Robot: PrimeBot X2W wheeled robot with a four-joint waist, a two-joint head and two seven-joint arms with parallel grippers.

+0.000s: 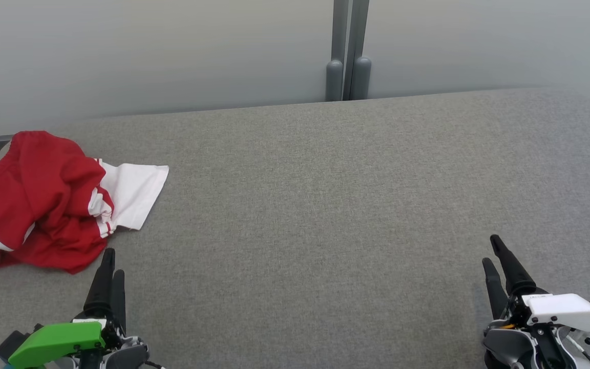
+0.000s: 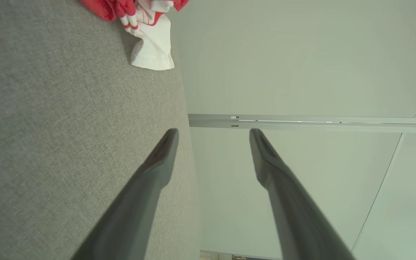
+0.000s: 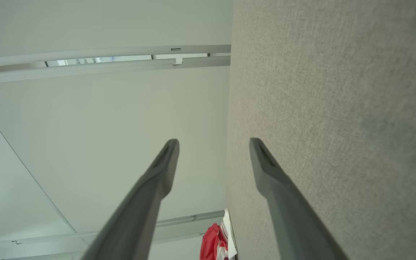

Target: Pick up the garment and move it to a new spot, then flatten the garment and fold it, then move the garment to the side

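A crumpled red and white garment (image 1: 44, 200) lies at the far left of the grey fabric-covered table (image 1: 325, 205), with a white part spread out to its right. My left gripper (image 1: 113, 262) hovers just in front of the garment's near edge, open and empty. The left wrist view shows its fingers well apart (image 2: 213, 131), with the garment (image 2: 150, 43) at the top. Far off at the lower right, my right gripper (image 1: 490, 250) is also open and empty. In the right wrist view its fingers are spread (image 3: 213, 141), and the garment (image 3: 215, 242) is a small patch at the bottom.
A pale partition wall with a grey vertical post (image 1: 349, 51) stands right behind the table's far edge. The garment lies close to the table's left edge. The grey surface stretches between the two grippers and to the right.
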